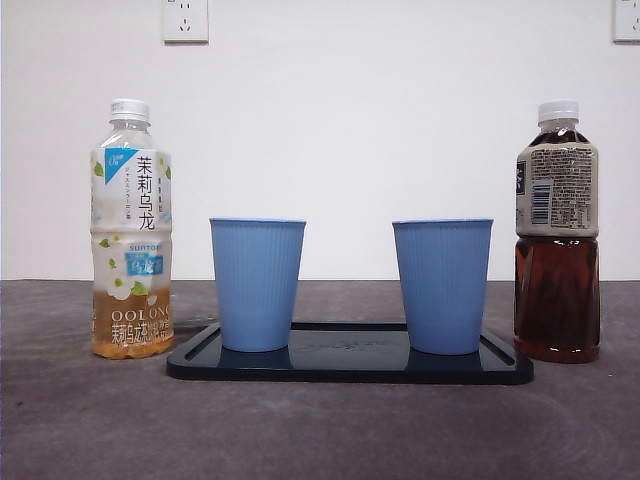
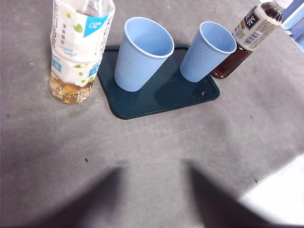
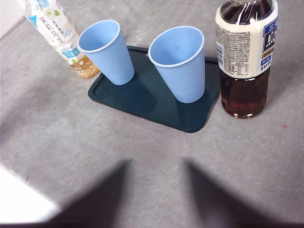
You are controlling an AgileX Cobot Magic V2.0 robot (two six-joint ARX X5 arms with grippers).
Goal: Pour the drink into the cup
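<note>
Two empty blue ribbed cups stand upright on a dark tray [image 1: 350, 368]: the left cup [image 1: 257, 284] and the right cup [image 1: 442, 286]. An oolong tea bottle [image 1: 132, 230] with a white cap and little pale tea in it stands left of the tray. A dark tea bottle [image 1: 557, 235], nearly full and capped, stands right of the tray. My left gripper [image 2: 154, 168] is open and empty, back from the oolong bottle [image 2: 78, 47]. My right gripper [image 3: 156, 166] is open and empty, back from the dark bottle [image 3: 244, 57]. Neither arm shows in the front view.
The grey table [image 1: 320, 430] runs in front of the tray. A white wall with two sockets stands behind. The table's edge shows near the left gripper [image 2: 280, 199] and near the right gripper [image 3: 19, 199].
</note>
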